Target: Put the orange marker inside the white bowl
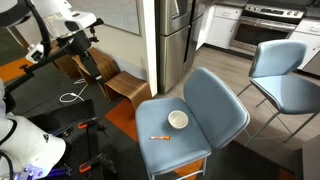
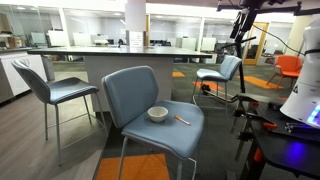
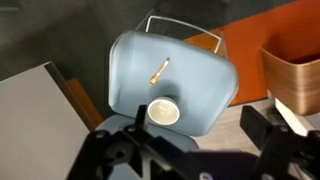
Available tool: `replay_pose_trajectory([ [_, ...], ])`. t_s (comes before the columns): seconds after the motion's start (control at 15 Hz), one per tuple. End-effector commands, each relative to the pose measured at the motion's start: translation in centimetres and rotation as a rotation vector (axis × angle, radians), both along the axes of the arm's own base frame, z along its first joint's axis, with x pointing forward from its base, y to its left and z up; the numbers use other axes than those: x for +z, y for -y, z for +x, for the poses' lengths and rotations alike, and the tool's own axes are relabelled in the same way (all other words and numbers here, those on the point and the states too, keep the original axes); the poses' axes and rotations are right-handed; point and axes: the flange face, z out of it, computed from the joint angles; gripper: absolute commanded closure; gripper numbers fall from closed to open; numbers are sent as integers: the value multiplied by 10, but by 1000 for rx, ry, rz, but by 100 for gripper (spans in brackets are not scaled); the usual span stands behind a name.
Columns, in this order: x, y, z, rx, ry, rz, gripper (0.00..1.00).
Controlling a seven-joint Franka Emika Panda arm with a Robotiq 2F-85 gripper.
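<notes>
Orange marker (image 3: 158,72) lies flat on blue chair (image 3: 128,62), just beside white bowl (image 3: 163,112), not touching it. Fingers (image 3: 255,135) spread wide, w/ nothing btwn them, high above chair. In wrist view marker sits beyond bowl, well apart from fingers. Bowl upright, nothing inside.

Readable text: none in any view.
Oven front (image 1: 268,28): too blurred to tell whether it carries a badge.
</notes>
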Motion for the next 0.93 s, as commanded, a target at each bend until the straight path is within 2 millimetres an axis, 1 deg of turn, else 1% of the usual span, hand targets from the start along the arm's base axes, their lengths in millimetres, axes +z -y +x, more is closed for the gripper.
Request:
replay_pose_trajectory([
  [0.0, 0, 0, 0, 0, -1, 0, 0],
  [0.13, 0, 0, 0, 0, -1, 0, 0],
  [0.2, 5, 3, 5, -7, 3, -2, 0],
  [0.33, 18, 15, 24, -13, 8, 10, 0],
  [0.4, 24, 25, 35, -18, 11, 21, 0],
  [0.53, 27, 51, 62, -41, -9, 45, 0],
  [0.67, 16, 80, 93, -44, -40, 79, 0],
  [0.8, -5, 106, 125, -34, -76, 107, 0],
  [0.87, -20, 116, 142, -26, -90, 118, 0],
])
